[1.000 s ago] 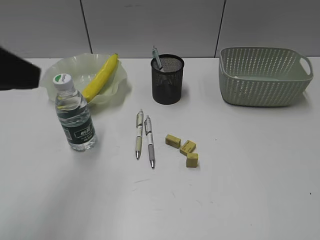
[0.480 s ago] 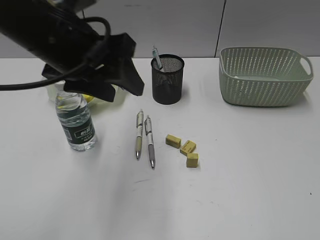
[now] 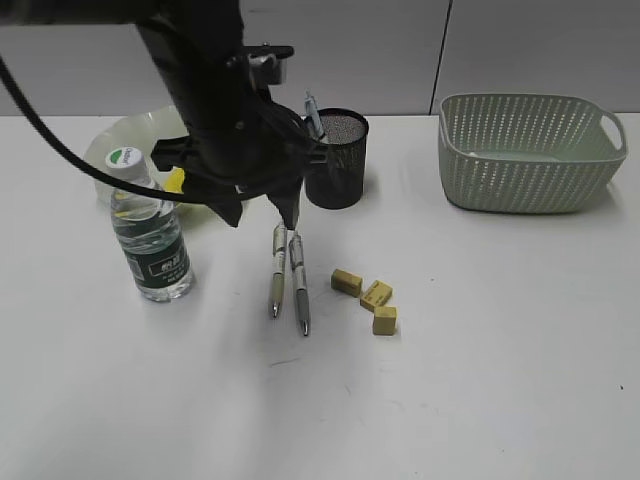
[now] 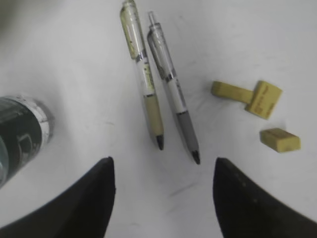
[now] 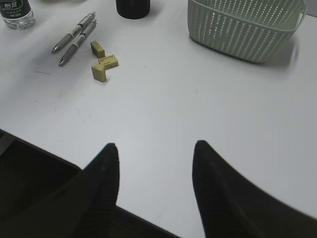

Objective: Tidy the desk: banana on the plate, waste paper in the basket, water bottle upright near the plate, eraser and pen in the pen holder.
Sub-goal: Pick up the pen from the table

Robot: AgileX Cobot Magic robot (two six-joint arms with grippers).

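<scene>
Two pens [image 3: 278, 268] [image 4: 143, 84] lie side by side on the desk [image 3: 480, 330], with three yellow erasers [image 3: 376, 294] [image 4: 265, 98] to their right. My left gripper [image 3: 265, 222] [image 4: 162, 159] hangs open well above the pens' lower ends, holding nothing. The pen holder [image 3: 335, 160] has one pen standing in it. The water bottle [image 3: 150, 235] stands upright in front of the plate [image 3: 125, 140]. My left arm hides most of the banana [image 3: 175, 180]. My right gripper [image 5: 156, 145] is open over bare desk near the front edge. The waste paper is out of view.
The basket [image 3: 530, 150] [image 5: 245, 25] stands at the back right. In the left wrist view the bottle [image 4: 20, 134] is close on the left of the gripper.
My left arm has swung in from the left edge to the middle, above the pens, and now covers most of the plate and banana. Nothing on the desk has moved.
</scene>
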